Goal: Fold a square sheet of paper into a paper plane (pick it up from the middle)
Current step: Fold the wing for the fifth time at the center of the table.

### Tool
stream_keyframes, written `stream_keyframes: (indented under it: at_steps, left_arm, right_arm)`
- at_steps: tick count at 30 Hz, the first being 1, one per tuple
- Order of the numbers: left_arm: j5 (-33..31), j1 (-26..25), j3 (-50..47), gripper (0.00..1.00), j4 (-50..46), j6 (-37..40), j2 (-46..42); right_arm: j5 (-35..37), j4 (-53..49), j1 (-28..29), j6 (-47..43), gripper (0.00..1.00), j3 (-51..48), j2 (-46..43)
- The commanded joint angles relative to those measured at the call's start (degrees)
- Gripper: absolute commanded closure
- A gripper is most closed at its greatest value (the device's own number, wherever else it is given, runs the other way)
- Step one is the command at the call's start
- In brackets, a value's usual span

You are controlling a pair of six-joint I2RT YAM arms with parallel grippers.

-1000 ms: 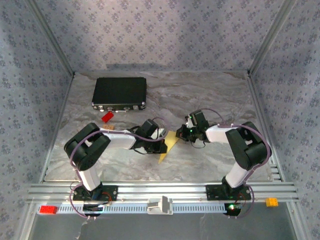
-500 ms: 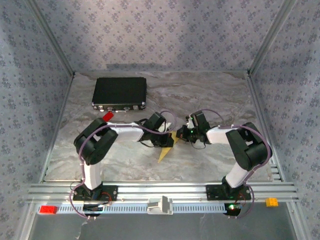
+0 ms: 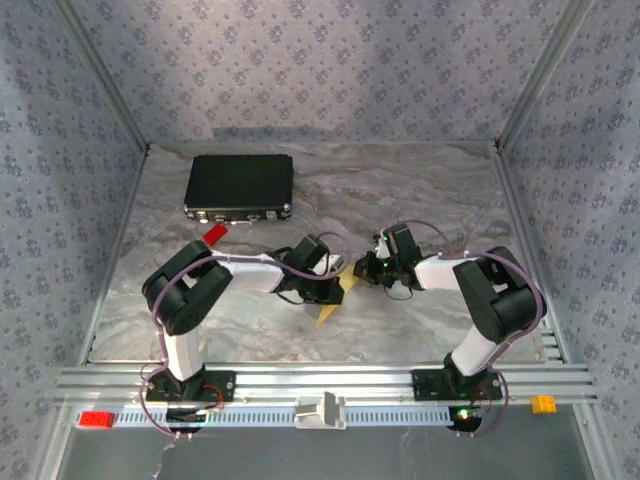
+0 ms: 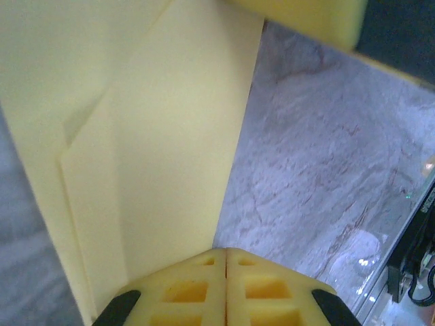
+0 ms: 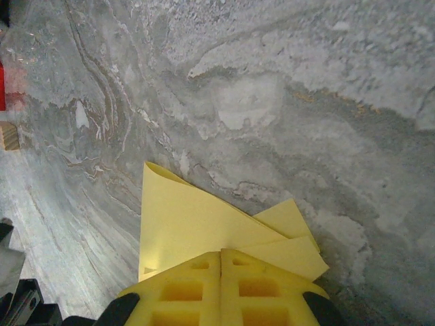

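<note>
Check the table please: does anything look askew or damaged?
The folded yellow paper looks uneven: in the right wrist view its layers do not line up, a smaller flap sticks out on the right, and the top corner curls up.

- In the top view, the left gripper (image 3: 338, 288) and right gripper (image 3: 362, 268) cover most of the pale-yellow paper (image 3: 328, 308). Their fingers are too small to read.
- In the left wrist view, the paper runs off the top and left edges. The pads (image 4: 204, 266) are cut by the bottom edge and hide the paper's near end.
- A blurred yellow shape (image 4: 306, 17) at that view's top edge cannot be identified.
- In the right wrist view, the pads (image 5: 200, 270) are cut by the bottom edge and cover the paper's near corner. Whether paper lies between them cannot be told.
- The red brick (image 5: 2, 87) and tan block (image 5: 8, 136) are cut by the left edge.
</note>
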Motion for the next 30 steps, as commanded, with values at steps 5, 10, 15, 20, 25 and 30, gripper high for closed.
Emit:
stream_keyframes:
  at_steps: [5,10,15,20,25,30]
  left_arm:
    - [0.54,-0.84,-4.76,0.93,-6.27,0.74,-3.84]
    - [-0.14,-1.39,-6.95,0.94,-6.99,0.01,-4.59]
    - [0.06,-1.51,-6.53,0.95,-6.14,-0.55,-6.95]
    - [-3.02,-1.35,-3.61,0.93,-8.3,0.17,-12.9]
    - [-3.67,0.75,-2.59,0.9,-7.62,0.57,-14.14]
    - [-1.21,1.47,1.96,0.91,-6.87,1.76,-8.5]
  right_arm:
    - [3.88,-5.55,-0.62,0.1,0.98,-0.81,1.05]
    - [3.93,-5.91,-0.45,0.0,0.98,-0.31,0.87]
    - [3.81,-6.42,-0.09,-0.13,0.98,0.58,1.2]
    - [3.47,-6.54,0.05,-0.47,0.98,0.86,1.02]
    - [3.37,-6.73,0.02,-0.58,0.98,1.22,1.03]
    - [3.37,-6.88,0.06,-0.59,0.98,1.47,0.99]
